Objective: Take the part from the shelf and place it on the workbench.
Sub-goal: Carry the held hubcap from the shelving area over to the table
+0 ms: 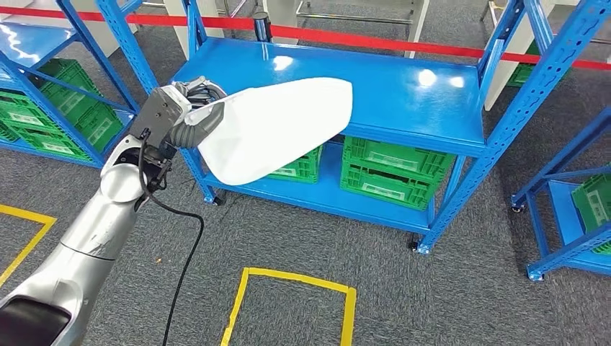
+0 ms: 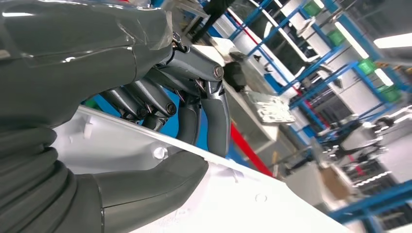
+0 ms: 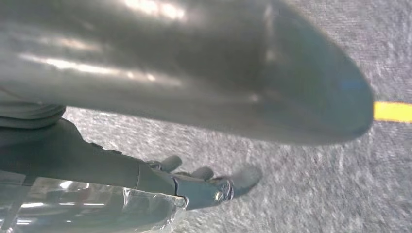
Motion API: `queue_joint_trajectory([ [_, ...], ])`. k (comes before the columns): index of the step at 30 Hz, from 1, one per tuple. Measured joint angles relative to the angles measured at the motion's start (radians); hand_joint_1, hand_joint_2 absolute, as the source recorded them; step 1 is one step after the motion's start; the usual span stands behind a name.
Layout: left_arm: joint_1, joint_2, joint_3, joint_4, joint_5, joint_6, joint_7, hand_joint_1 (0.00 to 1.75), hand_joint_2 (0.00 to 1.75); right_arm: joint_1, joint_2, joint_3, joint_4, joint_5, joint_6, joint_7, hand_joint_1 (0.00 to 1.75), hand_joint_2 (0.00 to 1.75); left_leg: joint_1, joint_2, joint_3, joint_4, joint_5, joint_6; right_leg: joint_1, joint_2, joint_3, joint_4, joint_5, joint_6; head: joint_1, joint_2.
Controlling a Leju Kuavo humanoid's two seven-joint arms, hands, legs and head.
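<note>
White part gripped by left hand, its fingers visible, right hand blurred, grasp clear

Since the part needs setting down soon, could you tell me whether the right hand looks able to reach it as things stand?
Probably not yet: the right hand hangs low over the grey carpet, holding nothing, while the left hand grips the white part up by the blue shelf.

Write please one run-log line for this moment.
left hand: holds white part | part: in front of blue shelf | right hand: hangs over grey floor, holds nothing
</note>
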Motion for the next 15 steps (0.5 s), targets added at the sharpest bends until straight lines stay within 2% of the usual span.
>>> queue_joint_trajectory([
  [1, -0.003, -0.013, -0.001, 0.002, 0.0, 0.0, 0.0, 1.75, 1.75, 0.001, -0.006, 0.0, 0.003, -0.002, -0.005, 0.0, 0.0, 0.0, 0.005, 0.001, -0.005, -0.018, 0.02, 0.0, 0.001, 0.0, -0.011, 0.026, -0.03, -0.004, 0.001, 0.0],
  [2, -0.005, -0.027, -0.003, 0.004, -0.001, 0.0, 0.001, 1.75, 1.75, 0.002, -0.009, -0.001, 0.006, -0.003, -0.009, 0.0, 0.0, 0.0, 0.009, 0.002, -0.016, -0.025, 0.037, -0.005, -0.001, 0.0, -0.027, 0.071, -0.071, -0.007, 0.003, 0.0],
  [3, -0.006, -0.04, -0.004, 0.006, -0.002, 0.0, 0.002, 1.75, 1.75, 0.002, -0.013, -0.001, 0.007, -0.005, -0.014, 0.0, 0.0, 0.0, 0.012, 0.002, -0.032, -0.026, 0.05, -0.008, -0.004, 0.0, -0.043, 0.129, -0.112, -0.006, 0.004, 0.0],
  [4, -0.005, -0.049, -0.006, 0.008, -0.002, -0.001, 0.003, 1.75, 1.75, 0.002, -0.017, -0.002, 0.007, -0.006, -0.018, 0.0, 0.0, 0.0, 0.015, 0.002, -0.049, -0.025, 0.063, -0.015, -0.008, 0.0, -0.056, 0.187, -0.136, 0.001, 0.004, 0.0],
  [5, -0.003, -0.055, -0.007, 0.011, -0.005, -0.002, 0.005, 1.75, 1.75, 0.002, -0.02, -0.002, 0.008, -0.007, -0.02, 0.0, 0.0, 0.0, 0.019, 0.004, -0.068, -0.023, 0.075, -0.023, -0.014, 0.0, -0.06, 0.23, -0.139, 0.015, 0.004, 0.0],
  [6, -0.001, -0.06, -0.009, 0.014, -0.007, -0.003, 0.007, 1.75, 1.75, 0.002, -0.023, -0.002, 0.008, -0.008, -0.021, 0.0, 0.0, 0.0, 0.025, 0.006, -0.088, -0.019, 0.087, -0.031, -0.02, 0.0, -0.049, 0.247, -0.122, 0.034, 0.004, 0.0],
  [7, 0.001, -0.063, -0.01, 0.017, -0.01, -0.004, 0.008, 1.75, 1.75, 0.002, -0.024, -0.003, 0.008, -0.008, -0.022, 0.001, 0.0, 0.0, 0.032, 0.007, -0.11, -0.011, 0.097, -0.04, -0.027, -0.001, -0.024, 0.232, -0.095, 0.055, 0.004, 0.0],
  [8, 0.001, -0.065, -0.01, 0.019, -0.015, -0.006, 0.009, 1.75, 1.75, 0.001, -0.024, -0.003, 0.008, -0.008, -0.022, 0.002, 0.0, 0.0, 0.038, 0.009, -0.133, 0.003, 0.106, -0.05, -0.036, -0.001, 0.015, 0.186, -0.079, 0.074, 0.005, 0.0],
  [9, 0.001, -0.066, -0.01, 0.021, -0.018, -0.008, 0.009, 1.75, 1.75, -0.001, -0.021, -0.004, 0.01, -0.008, -0.022, 0.004, 0.0, 0.0, 0.042, 0.01, -0.157, 0.022, 0.112, -0.059, -0.038, 0.0, 0.061, 0.125, -0.085, 0.085, 0.007, 0.0],
  [10, 0.0, -0.067, -0.009, 0.022, -0.022, -0.01, 0.009, 1.75, 1.75, -0.003, -0.02, -0.004, 0.011, -0.008, -0.025, 0.005, 0.0, 0.0, 0.043, 0.011, -0.178, 0.04, 0.116, -0.066, -0.039, 0.002, 0.096, 0.074, -0.103, 0.081, 0.008, 0.0],
  [11, 0.0, -0.068, -0.009, 0.024, -0.026, -0.013, 0.009, 1.75, 1.75, -0.006, -0.018, -0.006, 0.013, -0.009, -0.027, 0.006, 0.0, 0.0, 0.043, 0.011, -0.193, 0.057, 0.121, -0.071, -0.038, 0.003, 0.116, 0.04, -0.127, 0.073, 0.008, 0.0],
  [12, 0.0, -0.069, -0.008, 0.027, -0.029, -0.015, 0.009, 1.75, 1.75, -0.007, -0.016, -0.007, 0.015, -0.009, -0.029, 0.006, 0.0, 0.0, 0.043, 0.011, -0.203, 0.066, 0.128, -0.074, -0.034, 0.005, 0.122, 0.028, -0.139, 0.06, 0.008, 0.0],
  [14, -0.001, -0.069, -0.008, 0.035, -0.032, -0.017, 0.009, 1.75, 1.75, -0.009, -0.014, -0.008, 0.017, -0.01, -0.032, 0.007, 0.0, 0.0, 0.049, 0.011, -0.211, 0.074, 0.132, -0.078, -0.035, 0.004, 0.104, 0.034, -0.132, 0.037, 0.005, 0.0],
  [15, -0.001, -0.069, -0.008, 0.04, -0.032, -0.018, 0.009, 1.75, 1.75, -0.009, -0.013, -0.009, 0.017, -0.01, -0.032, 0.007, 0.0, 0.0, 0.051, 0.01, -0.217, 0.086, 0.113, -0.082, -0.035, 0.003, 0.095, 0.035, -0.123, 0.026, 0.004, 0.0],
])
